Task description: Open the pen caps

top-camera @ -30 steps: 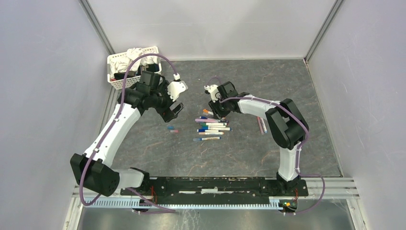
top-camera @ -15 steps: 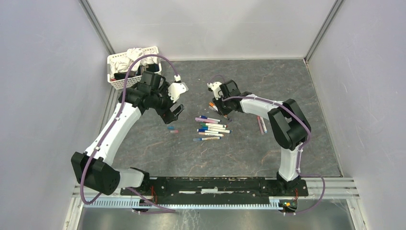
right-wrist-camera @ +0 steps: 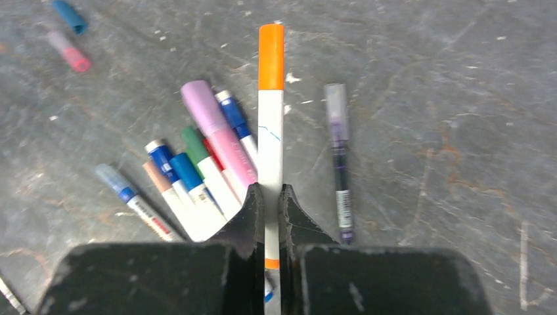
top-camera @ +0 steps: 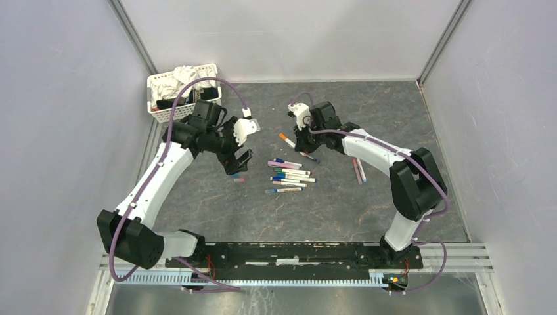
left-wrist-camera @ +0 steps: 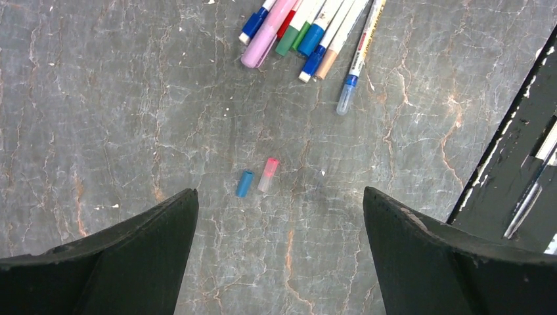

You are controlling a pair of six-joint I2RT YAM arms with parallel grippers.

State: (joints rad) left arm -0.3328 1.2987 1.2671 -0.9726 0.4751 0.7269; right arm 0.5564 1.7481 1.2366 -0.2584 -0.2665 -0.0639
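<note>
Nearby, blue cap [left-wrist-camera: 244,184], pink cap [left-wrist-camera: 268,174], pens [left-wrist-camera: 314,36]; orange-capped pen [right-wrist-camera: 270,131] in right claw [right-wrist-camera: 269,195].

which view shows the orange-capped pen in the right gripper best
Right wrist view: the orange-capped pen fills the middle, its barrel clamped between the right gripper's fingers, cap pointing away. The top view shows it small, beside the wrist. The left wrist view misses it.

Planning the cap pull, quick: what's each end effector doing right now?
Left end effector: open, holding nothing.
Right end effector: closed on the slim white plastic pen, its stubby orange plastic cap on.
</note>
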